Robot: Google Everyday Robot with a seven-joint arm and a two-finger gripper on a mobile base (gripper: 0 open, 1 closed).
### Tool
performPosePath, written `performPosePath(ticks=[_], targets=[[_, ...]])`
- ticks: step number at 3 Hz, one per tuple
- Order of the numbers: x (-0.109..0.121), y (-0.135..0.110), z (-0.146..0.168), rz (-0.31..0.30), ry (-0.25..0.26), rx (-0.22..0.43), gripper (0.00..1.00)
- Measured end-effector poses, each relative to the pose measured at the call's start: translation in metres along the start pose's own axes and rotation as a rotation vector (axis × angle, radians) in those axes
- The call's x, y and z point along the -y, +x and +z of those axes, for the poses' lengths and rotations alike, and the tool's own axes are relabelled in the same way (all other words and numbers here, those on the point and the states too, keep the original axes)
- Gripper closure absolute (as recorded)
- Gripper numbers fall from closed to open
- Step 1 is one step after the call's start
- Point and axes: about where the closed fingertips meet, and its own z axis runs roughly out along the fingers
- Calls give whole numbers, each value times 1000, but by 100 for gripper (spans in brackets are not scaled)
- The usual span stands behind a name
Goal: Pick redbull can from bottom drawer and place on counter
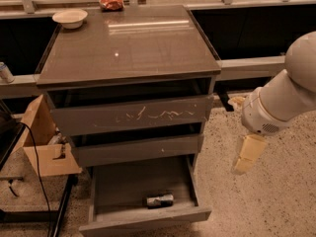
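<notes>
The redbull can (159,200) lies on its side on the floor of the open bottom drawer (123,186), near the front panel and right of centre. The counter (128,46) is the glossy dark slab on top of the grey cabinet. My gripper (247,154) hangs from the white arm (286,100) to the right of the cabinet, above the speckled floor, level with the counter top. It is about a hand's width right of the drawer and higher than the can.
A white bowl (69,18) sits on the counter's back left corner. A red-orange snack bag (111,2) lies on the counter's back edge. A cardboard box (42,142) and a black cable stand left of the cabinet. A pale can (6,72) sits at far left.
</notes>
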Motion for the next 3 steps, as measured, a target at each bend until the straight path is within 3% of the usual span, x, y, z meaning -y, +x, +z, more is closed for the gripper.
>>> performPosePath(ticks=[2,3], targets=[[3,23,83,-4,-25,41,0],[12,32,123,-8,14,84,0]])
